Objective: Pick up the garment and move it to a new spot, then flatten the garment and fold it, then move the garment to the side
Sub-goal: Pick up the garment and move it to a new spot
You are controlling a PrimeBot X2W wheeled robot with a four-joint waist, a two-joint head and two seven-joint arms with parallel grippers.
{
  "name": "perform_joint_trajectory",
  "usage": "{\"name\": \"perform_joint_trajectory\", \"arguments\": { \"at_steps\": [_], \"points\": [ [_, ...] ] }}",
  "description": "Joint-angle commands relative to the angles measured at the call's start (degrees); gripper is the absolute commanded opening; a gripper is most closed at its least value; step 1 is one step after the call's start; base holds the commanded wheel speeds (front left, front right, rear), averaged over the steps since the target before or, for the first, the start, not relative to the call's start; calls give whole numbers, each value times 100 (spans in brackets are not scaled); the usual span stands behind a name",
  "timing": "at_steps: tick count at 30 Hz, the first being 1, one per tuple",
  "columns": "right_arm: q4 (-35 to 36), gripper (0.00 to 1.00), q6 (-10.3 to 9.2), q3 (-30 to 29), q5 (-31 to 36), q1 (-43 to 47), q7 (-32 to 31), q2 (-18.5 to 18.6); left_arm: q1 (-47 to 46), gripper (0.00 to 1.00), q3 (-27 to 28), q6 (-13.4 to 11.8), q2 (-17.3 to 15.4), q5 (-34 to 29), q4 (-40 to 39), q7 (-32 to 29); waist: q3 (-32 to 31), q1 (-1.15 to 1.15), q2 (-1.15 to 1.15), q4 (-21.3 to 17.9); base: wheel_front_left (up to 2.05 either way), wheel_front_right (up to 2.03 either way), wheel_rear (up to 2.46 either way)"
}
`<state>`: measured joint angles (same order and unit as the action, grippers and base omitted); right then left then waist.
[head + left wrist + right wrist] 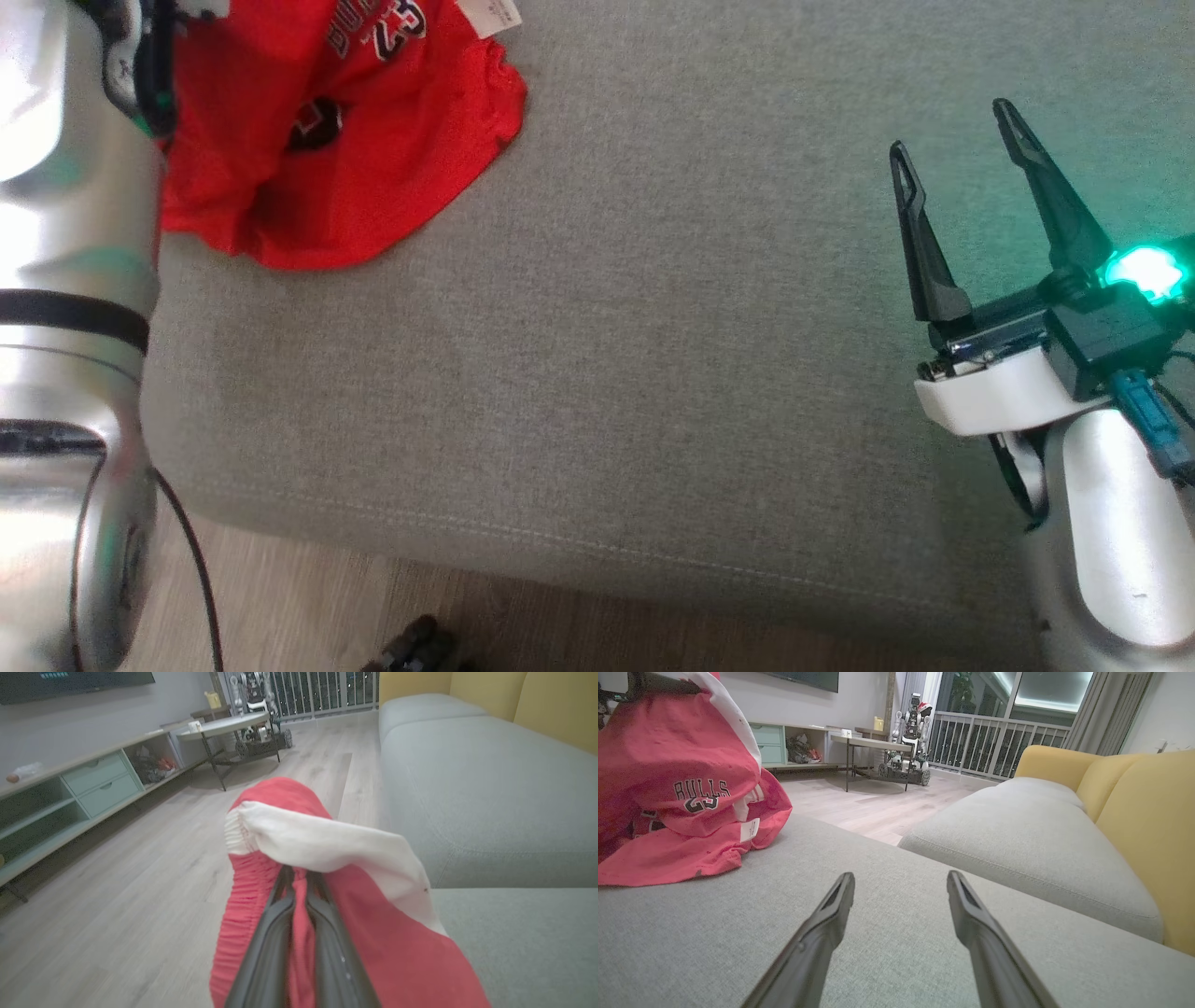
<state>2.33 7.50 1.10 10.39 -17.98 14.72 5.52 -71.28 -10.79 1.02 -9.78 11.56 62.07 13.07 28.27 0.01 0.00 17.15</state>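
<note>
The garment is a red jersey with white trim and dark lettering, bunched at the top left of the grey sofa seat. My left gripper is shut on a fold of the garment, its red and white cloth draped over both fingers. In the right wrist view the garment hangs lifted at its top, with its lower part resting on the cushion. My right gripper hovers open over the seat's right side, well apart from the garment, nothing between its fingers.
The sofa's front edge runs along the bottom, with wood floor below it. Yellow back cushions rise on the right. A low cabinet, a round table and another robot stand across the room.
</note>
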Motion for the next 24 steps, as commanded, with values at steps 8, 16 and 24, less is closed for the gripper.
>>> {"name": "perform_joint_trajectory", "arguments": {
  "at_steps": [8,16,24],
  "points": [
    [128,100,-1,144,-213,222,28,-237,-320,0,-112,-2,-580,-162,-946,66,-595,-1,0,-420,0,0,0],
    [241,100,-1,130,-540,178,28,-262,-307,0,-398,89,-609,-285,-2275,-337,-789,-1,0,-973,0,0,0],
    [363,100,-1,189,-868,196,28,-263,-126,0,-566,126,-546,-225,-3573,-934,-888,-1,0,-1738,0,0,0]
  ]
}}
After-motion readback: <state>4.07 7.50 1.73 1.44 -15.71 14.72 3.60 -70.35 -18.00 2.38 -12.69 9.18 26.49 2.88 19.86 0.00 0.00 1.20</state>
